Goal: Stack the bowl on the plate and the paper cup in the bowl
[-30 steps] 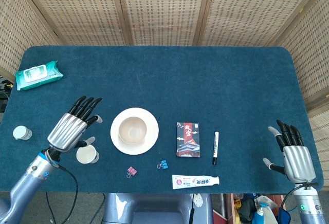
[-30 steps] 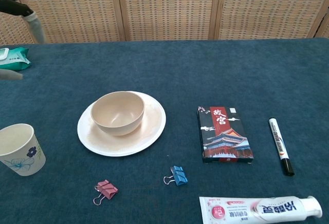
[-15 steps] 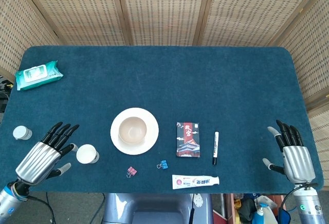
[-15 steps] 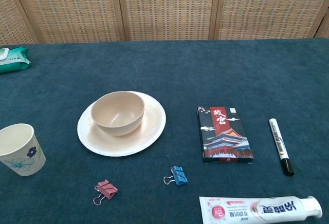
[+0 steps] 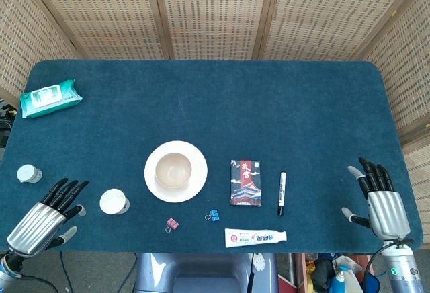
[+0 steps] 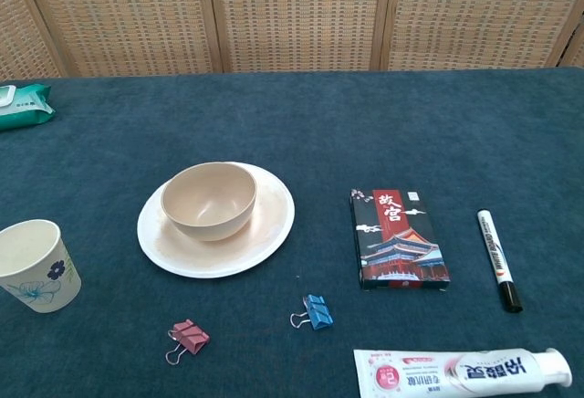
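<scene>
While bowl sits on plate | paper cup apart (near edge) | both hands spread, empty

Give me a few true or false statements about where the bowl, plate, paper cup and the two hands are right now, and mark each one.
1. The bowl sits on the plate. True.
2. The paper cup is inside the bowl. False: it stands on the table, left of the plate.
3. The left hand holds the paper cup. False: it is open, apart from the cup.
4. The right hand holds nothing. True.
5. The marker lies on the plate. False: it lies on the table, right of the card box.
</scene>
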`<state>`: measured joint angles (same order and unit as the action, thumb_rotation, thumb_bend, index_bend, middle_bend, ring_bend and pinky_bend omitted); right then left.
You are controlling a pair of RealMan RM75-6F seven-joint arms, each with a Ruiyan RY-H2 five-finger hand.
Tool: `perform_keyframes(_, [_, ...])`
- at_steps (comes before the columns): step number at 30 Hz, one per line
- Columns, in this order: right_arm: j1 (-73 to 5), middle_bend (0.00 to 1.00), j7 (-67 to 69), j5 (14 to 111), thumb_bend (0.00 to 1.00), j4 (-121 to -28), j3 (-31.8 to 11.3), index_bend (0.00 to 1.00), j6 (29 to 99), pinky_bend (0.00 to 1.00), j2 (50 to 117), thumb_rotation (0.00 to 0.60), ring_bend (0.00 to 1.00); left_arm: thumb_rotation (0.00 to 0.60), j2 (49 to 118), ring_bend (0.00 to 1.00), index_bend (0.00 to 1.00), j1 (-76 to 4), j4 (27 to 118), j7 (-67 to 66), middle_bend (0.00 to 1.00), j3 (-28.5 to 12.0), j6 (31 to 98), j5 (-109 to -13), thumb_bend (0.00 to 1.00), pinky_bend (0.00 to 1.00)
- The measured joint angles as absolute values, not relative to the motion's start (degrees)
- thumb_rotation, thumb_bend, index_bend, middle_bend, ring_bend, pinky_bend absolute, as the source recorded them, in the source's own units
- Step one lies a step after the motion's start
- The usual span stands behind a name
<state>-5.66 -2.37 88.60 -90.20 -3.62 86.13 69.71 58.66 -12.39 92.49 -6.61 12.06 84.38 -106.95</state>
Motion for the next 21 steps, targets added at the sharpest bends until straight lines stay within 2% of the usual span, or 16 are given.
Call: perform_keyframes(21, [-5.6,0.0,-1.8,88.1,0.13,-90.0,-3.9,0.12,86.1,0.0,69.6,0.6,0.0,0.6,66.9,0.0,0.47,-16.7,88.6,-10.4,0.02,7.5,72.7,-100.9,0.3,0.0])
